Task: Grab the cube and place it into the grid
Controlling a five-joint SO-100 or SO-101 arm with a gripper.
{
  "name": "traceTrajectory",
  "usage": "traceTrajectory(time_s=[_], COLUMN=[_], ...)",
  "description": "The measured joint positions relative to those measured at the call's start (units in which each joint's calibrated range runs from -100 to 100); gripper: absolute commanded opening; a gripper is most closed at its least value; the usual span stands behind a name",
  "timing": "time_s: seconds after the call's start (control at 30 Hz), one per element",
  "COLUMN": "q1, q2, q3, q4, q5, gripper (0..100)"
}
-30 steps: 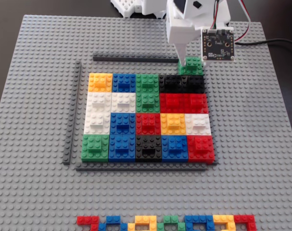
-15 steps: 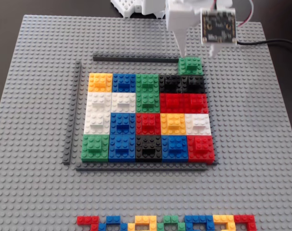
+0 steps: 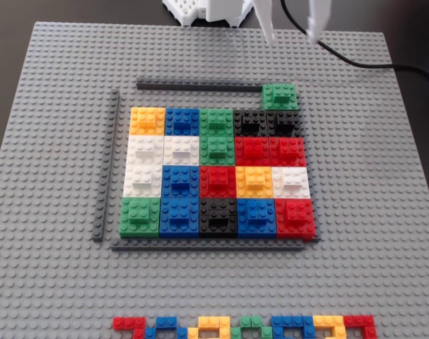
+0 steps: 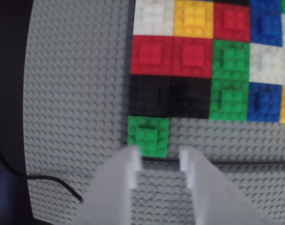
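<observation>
In the fixed view, nearest the camera, a row of small mixed-colour bricks [image 3: 246, 327] lies along the bottom edge of the grey baseplate [image 3: 51, 282]. Beyond it sits the grid [image 3: 218, 171], every one of its five-by-five places filled with a coloured block except four in the far row, with dark strips [image 3: 107, 166] along its near, left and far sides. The cube [image 3: 280, 96] stands inside the grid, in its far right corner, at the right end of the far strip and touching the black block beside it. Farthest off, the gripper [image 3: 292, 32] hangs above the baseplate's far edge, its white fingers apart and holding nothing. The wrist view alone shows the fingers [image 4: 128, 168] spread just short of the cube [image 4: 148, 136], which sits a little left of the gap between them. It also shows a black cable [image 4: 48, 180] crossing the baseplate's edge. Bare studs lie open right of the grid.
</observation>
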Motion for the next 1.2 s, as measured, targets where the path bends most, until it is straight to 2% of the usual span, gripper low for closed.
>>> traceTrajectory(time_s=[0.23,0.53,0.93,1.2], q1=[4.45,10.72,15.02,13.49], q2=[-11.03,-25.78,-41.31,-48.77], q3=[0.97,10.41,29.83,45.9], q4=[1.32,-0.68,-10.65,-18.8], q5=[2.05,4.25,3.96,4.35], gripper=[0,0,0,0])
